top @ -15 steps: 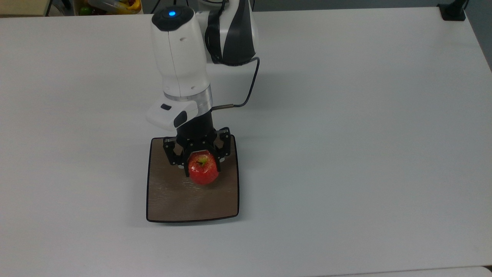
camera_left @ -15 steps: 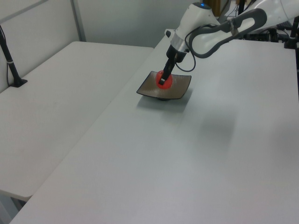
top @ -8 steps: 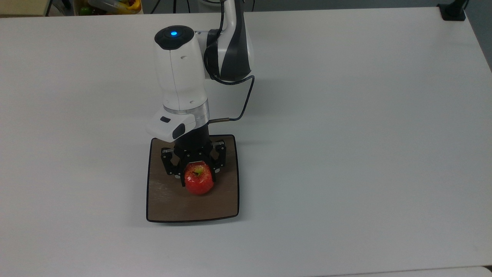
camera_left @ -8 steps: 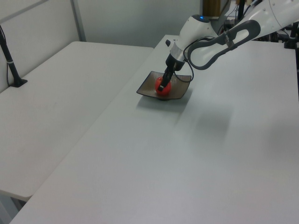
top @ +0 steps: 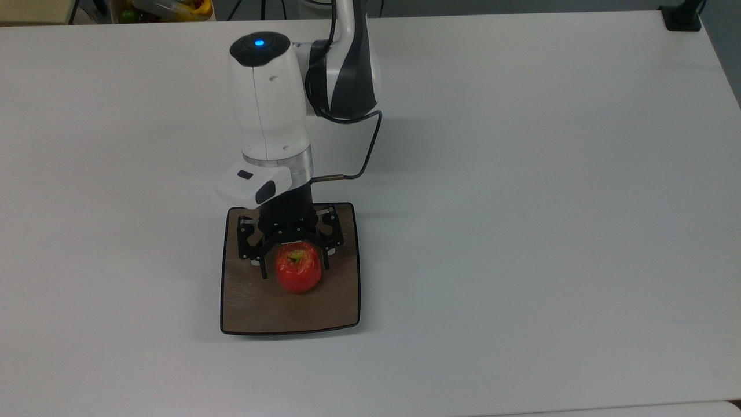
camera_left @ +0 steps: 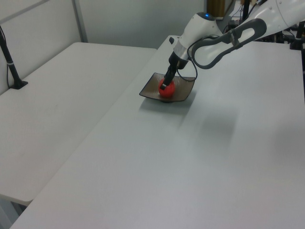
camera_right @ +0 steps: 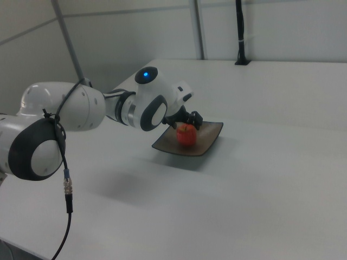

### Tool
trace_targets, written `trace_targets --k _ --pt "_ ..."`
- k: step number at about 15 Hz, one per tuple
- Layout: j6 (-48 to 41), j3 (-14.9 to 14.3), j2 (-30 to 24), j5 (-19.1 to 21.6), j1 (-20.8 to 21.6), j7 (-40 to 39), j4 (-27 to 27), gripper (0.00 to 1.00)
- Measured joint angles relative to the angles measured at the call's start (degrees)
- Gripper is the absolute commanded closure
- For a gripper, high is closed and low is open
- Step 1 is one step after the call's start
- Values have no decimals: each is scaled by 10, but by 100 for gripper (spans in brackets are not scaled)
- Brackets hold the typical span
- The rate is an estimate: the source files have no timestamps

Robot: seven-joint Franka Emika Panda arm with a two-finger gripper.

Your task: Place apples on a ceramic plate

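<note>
Since half a second ago the fingers have spread wider in the top view, and the apple (top: 298, 267) sits a shade lower on the ceramic plate (top: 260, 307), no longer pinched. Now the gripper (top: 293, 259) stands released: its black fingers (top: 263, 263) flank the fruit on either side with small gaps showing, hanging at a slant from the white wrist of the arm (top: 267, 104). Taking the plate as a clock face in the top view, the red fruit rests about at its middle, stem and yellow-green patch turned up, and the arm reaches in from twelve o'clock. The square brown plate lies flat on the white table (top: 521, 231), at about seven o'clock from the table's middle in the same view. From the left view the apple (camera_left: 166, 90) shows as a red ball on the dark plate (camera_left: 183, 93), with the gripper (camera_left: 164, 87) right at its top. From the right view the fruit (camera_right: 186, 134) sits on the plate (camera_right: 209, 143), and the gripper (camera_right: 187, 120) hovers close over it at the end of the arm (camera_right: 81, 108). A black cable (top: 370, 145) loops beside the wrist.
</note>
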Motion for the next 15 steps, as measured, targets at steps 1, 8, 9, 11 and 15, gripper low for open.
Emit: trace_targets --k 1,8,9,11,15 --pt "0 0 -10 0 0 0 -1 0" --pt "-162 -12 -176 0 -6 109 -6 0" --pt "-213 -15 -207 0 -7 130 -6 0" --pt "-338 -17 -270 0 -7 185 -8 0" --pt "-527 -16 -347 0 -4 271 -14 0"
